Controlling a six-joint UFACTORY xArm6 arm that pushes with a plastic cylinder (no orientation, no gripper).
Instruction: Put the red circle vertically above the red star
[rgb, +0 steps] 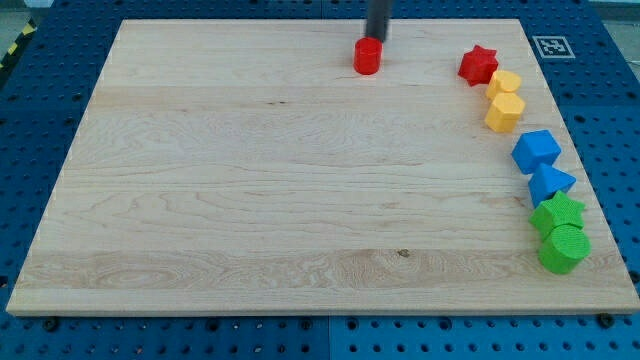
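Camera view looks down on a pale wooden board (250, 180), its grain running across, laid on a blue perforated bench (30, 130); at the view's far left a yellow-and-black striped edge (15, 45) is cut off by the frame. Left and middle of the board carry only wood grain and a small dark knot (403, 253). Near the top centre, the dark rod comes down from above, its upper length cut off by the frame, and my tip (377, 38) sits right at the far edge of the red circle (368, 56), a short matte cylinder; whether they actually touch is hard to make out. No claw is fitted, so there is none to call open or closed. To the right, well apart from the circle and at much the same height in the view, lies the red star (478, 64). Just below it two yellow blocks, the upper (504, 82) and the lower (505, 112), press together, their rounded shapes hard to name. Further down the right edge come a blue cube-like block (536, 150), a blue triangular block (550, 184), a green star (558, 213) and a ribbed green circle (564, 248), each touching or overlapping the next in a curved line. Beyond the board's top right corner sits a black-and-white square marker tag (552, 46); no readable writing shows.
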